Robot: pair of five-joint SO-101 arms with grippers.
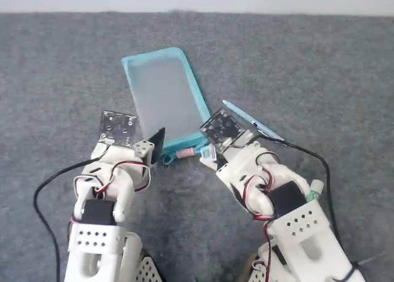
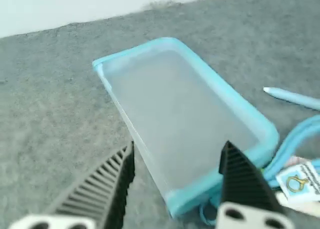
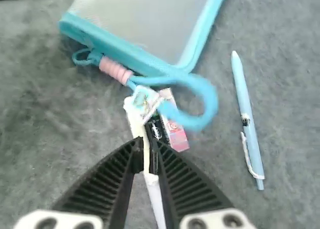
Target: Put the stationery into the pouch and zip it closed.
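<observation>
A light blue pouch point(image 1: 161, 92) with a frosted face lies flat mid-table. Its blue wrist strap point(image 3: 199, 100), with a pink bead point(image 3: 113, 69) and a paper tag point(image 3: 172, 131), trails from the near end. My left gripper point(image 2: 177, 164) is open, one finger on each side of the pouch's point(image 2: 175, 114) near corner, holding nothing. My right gripper point(image 3: 146, 144) is shut on a white pen point(image 3: 152, 194) just short of the strap and the pouch's point(image 3: 145, 19) near end. A light blue pen point(image 1: 252, 120) lies on the mat to the right of the pouch.
Grey felt mat point(image 1: 320, 66) covers the table, with open room to the left, right and beyond the pouch. A green-tipped item point(image 1: 315, 187) sits by the right arm's body. Cables point(image 1: 43, 189) loop near both arm bases.
</observation>
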